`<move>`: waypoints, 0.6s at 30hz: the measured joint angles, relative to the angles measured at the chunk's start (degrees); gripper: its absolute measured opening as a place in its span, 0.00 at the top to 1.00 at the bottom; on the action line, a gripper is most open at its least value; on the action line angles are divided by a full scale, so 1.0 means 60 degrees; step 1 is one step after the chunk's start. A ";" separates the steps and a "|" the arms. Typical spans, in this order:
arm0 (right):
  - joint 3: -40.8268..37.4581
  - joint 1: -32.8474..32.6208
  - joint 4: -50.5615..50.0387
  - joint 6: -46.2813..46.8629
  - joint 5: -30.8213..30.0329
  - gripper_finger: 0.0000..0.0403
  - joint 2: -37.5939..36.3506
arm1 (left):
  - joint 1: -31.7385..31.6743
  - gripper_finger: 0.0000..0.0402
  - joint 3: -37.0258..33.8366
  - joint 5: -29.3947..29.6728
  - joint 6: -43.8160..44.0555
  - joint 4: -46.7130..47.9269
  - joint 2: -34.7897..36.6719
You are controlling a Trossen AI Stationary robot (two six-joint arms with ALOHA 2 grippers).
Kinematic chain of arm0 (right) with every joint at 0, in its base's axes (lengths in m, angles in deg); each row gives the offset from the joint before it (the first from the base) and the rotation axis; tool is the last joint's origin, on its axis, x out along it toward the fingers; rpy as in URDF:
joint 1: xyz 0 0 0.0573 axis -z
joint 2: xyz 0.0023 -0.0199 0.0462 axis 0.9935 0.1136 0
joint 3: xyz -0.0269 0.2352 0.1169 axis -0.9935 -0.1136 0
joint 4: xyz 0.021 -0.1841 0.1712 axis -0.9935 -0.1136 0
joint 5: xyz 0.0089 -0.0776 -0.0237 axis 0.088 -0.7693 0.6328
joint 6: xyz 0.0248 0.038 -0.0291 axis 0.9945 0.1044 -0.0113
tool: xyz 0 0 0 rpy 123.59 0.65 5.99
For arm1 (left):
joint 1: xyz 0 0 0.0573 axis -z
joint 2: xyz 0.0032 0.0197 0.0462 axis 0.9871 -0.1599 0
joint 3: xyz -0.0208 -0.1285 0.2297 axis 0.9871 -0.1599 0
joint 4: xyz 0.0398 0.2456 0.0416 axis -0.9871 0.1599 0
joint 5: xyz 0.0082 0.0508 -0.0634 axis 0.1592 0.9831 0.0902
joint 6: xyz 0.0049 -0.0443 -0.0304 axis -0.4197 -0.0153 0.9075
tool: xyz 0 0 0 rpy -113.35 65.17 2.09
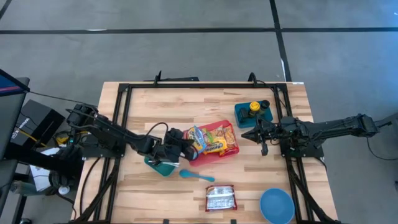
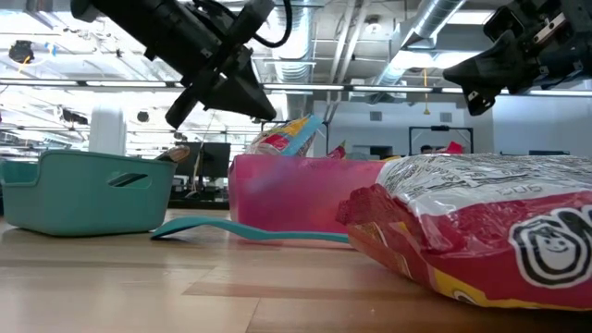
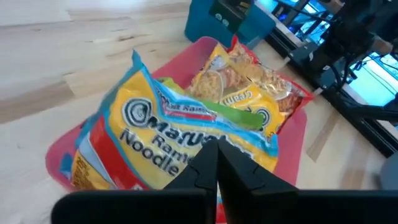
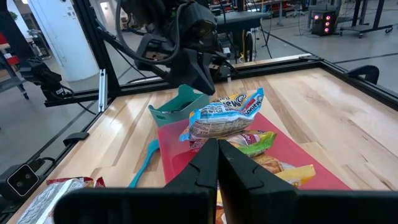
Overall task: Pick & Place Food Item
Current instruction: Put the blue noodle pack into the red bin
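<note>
Two noodle packets already lie in the shallow red plastic tray (image 1: 231, 151), the yellow-and-blue ramen packet (image 1: 198, 136) propped on its rim just beside the left hand (image 1: 184, 142), whose fingers are together and empty, like the right hand (image 1: 254, 134) hovering beside the tray; the high view shows the red-and-silver snack bag (image 1: 220, 198) still on the wooden counter (image 1: 186, 106), apart from the tray.

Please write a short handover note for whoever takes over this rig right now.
Left gripper: jaws shut, empty, at the near-left edge of the pink tray.
Right gripper: jaws shut, empty, hovering by the tray's right side.
Noodle packet lies across the tray on the other packets.
Snack bag lies at the table's front, beside the blue bowl.
Done: noodles in the tray.
Left: possibly the snack bag.
</note>
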 joint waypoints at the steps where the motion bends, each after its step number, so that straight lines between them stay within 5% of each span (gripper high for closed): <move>1: -0.0001 -0.0001 0.0001 0.0000 0.0000 1.00 0.0000 | -0.0037 1.00 0.0000 -0.0006 -0.0066 -0.0001 0.0000; 18: -0.0001 -0.0002 -0.0003 0.0000 0.0000 1.00 -0.0004 | 0.0106 1.00 -0.0004 -0.0510 -0.0076 -0.0201 -0.0594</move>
